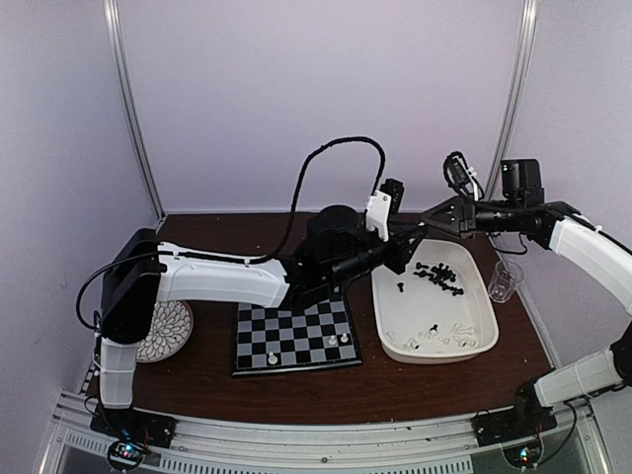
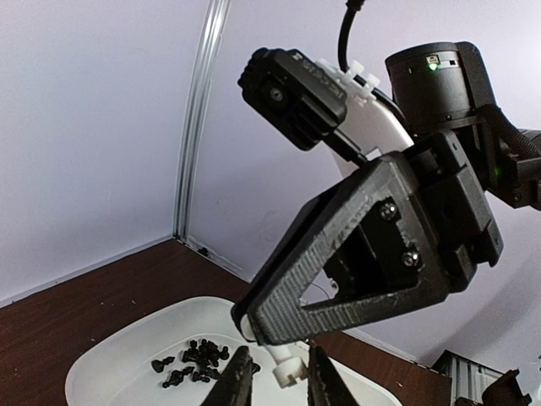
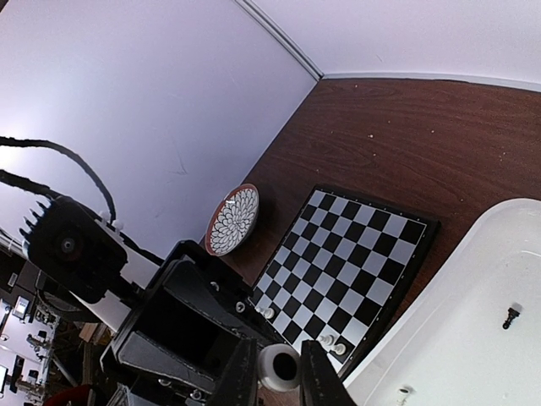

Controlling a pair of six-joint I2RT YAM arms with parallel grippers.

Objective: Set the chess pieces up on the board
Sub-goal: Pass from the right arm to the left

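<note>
My two grippers meet in the air over the left end of the white tray [image 1: 427,308]. My right gripper [image 3: 279,376] is shut on a white chess piece [image 3: 279,365], whose round hollow base shows between its fingers. In the left wrist view that piece [image 2: 287,368] pokes out of the right gripper's tip, notched top downward. It sits between the fingertips of my left gripper [image 2: 279,385], which stand open, with a gap on the piece's left side. The board [image 1: 296,336] lies below with three white pieces [image 1: 331,342] near its front edge. Black pieces [image 1: 439,275] are heaped in the tray.
Several white pieces [image 1: 444,336] lie at the tray's near end. A round patterned plate [image 1: 163,331] sits left of the board, under the left arm. A clear cup [image 1: 504,281] stands right of the tray. Walls close the table at the back and sides.
</note>
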